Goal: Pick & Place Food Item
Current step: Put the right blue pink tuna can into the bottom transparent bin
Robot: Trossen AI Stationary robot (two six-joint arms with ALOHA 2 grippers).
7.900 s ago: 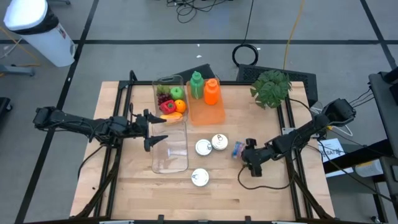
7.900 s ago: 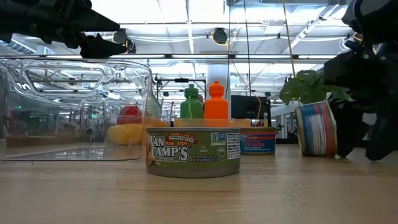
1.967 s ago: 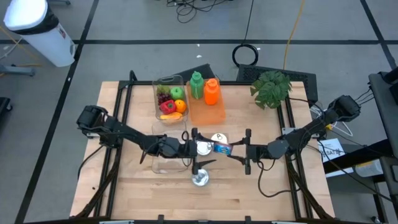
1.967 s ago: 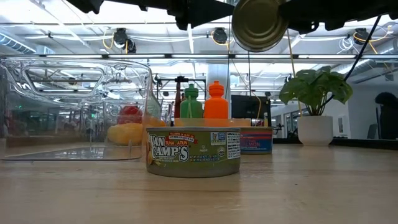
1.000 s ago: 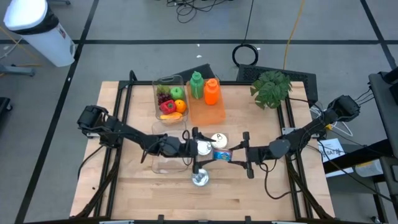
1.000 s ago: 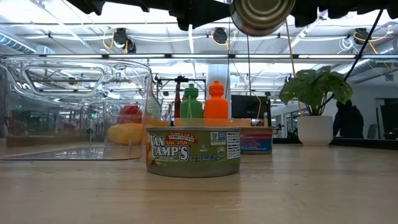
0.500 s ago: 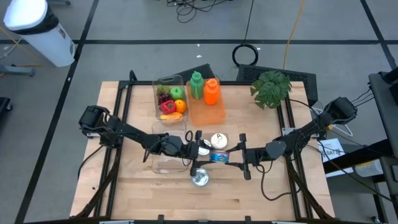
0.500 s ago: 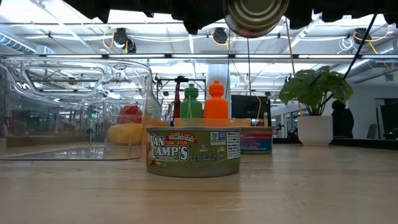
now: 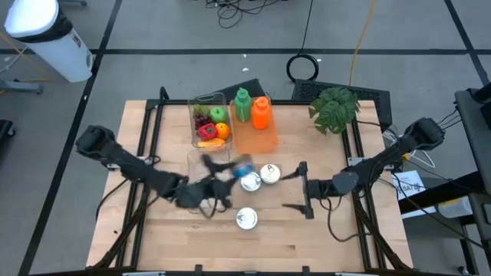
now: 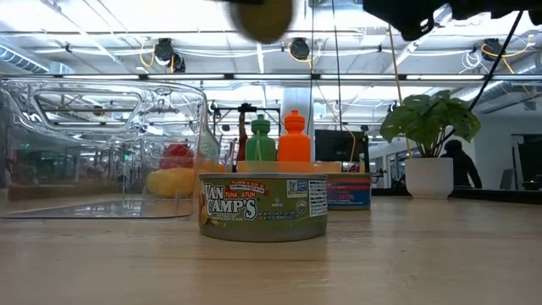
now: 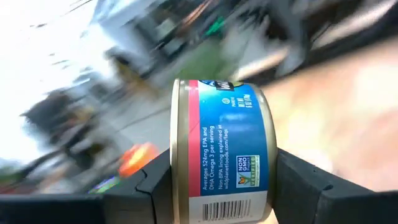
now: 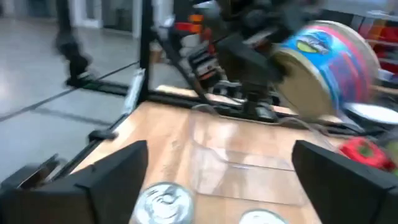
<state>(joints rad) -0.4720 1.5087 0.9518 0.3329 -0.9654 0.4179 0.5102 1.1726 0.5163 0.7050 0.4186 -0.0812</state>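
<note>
High: left gripper point(image 9: 222, 178) blurred, blue can point(image 9: 242, 165) at its tip; right gripper point(image 9: 301, 188) spread wide, nothing between | Low: can point(image 10: 264, 17) a blur up high | Left wrist: can point(image 11: 222, 149) clamped between both fingers point(image 11: 148, 186) | Right wrist: fingers point(image 12: 112, 171) wide apart, can point(image 12: 326, 57) well beyond them.
</note>
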